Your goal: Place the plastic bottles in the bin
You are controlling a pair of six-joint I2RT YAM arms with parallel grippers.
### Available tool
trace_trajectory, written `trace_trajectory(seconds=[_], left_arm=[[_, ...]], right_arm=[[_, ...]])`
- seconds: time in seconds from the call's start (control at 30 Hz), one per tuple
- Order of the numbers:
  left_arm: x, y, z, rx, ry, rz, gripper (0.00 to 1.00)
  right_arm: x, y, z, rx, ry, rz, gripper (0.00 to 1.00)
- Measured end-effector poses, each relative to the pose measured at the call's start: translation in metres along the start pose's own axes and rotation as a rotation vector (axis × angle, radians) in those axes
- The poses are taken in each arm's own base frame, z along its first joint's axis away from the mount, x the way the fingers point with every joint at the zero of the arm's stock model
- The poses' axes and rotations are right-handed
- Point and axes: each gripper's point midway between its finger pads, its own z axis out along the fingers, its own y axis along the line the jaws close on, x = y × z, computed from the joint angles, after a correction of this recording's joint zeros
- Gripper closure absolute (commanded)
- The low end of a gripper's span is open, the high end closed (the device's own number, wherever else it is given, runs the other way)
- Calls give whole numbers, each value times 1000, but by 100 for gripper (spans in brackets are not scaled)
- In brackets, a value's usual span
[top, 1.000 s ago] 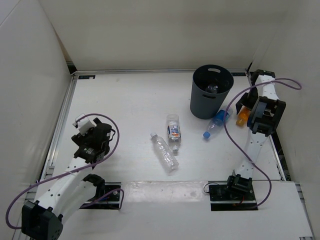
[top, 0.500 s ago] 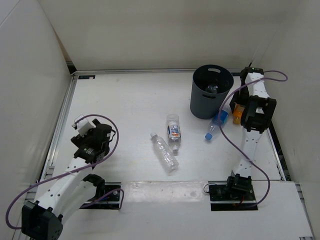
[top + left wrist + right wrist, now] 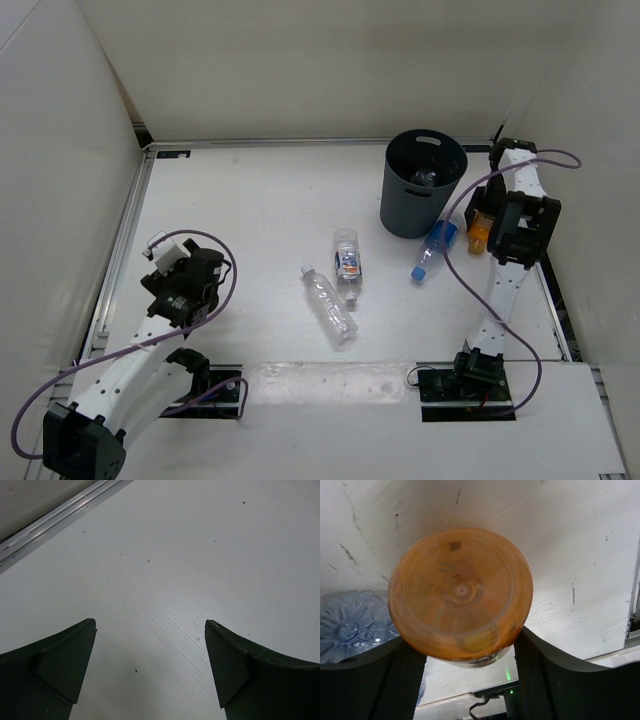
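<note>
Lying beside the bin (image 3: 408,212), an orange bottle (image 3: 460,595) is being gripped by right jaws for binning; left jaws open.

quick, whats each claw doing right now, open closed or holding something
left claw: open, holding nothing
right claw: closed on the orange bottle

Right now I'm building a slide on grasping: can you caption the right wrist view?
Orange bottle, base toward the camera, between the right end effector's fingers, a blue-tinted bottle beside it.
</note>
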Motion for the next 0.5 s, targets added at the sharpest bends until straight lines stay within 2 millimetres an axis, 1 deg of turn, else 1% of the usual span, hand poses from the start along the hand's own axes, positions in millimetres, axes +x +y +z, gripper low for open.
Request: trace_trajectory(seconds=[0.2,0.27,0.3,0.37,0.4,0.43,0.5], left_arm=[[0,0,0,-1,-1,0,0],[0,0,0,-2,-1,0,0],[0,0,0,-2,0,1,0],[0,0,0,-2,0,0,0],[0,0,0,-3,0,-1,0],[0,0,0,-3,0,0,0],[0,1,0,-4,1,-1,0]], right_arm=[[10,-4,1,-32,38,5,41],[11,-5,1,-36,41,8,38],[11,-5,1,-38,42,8,38],[11,-5,1,-37,41,6,33],[11,-5,1,-36,41,6,32],[11,-5,1,-34,41,6,30],[11,-5,1,-32,40,4,30]])
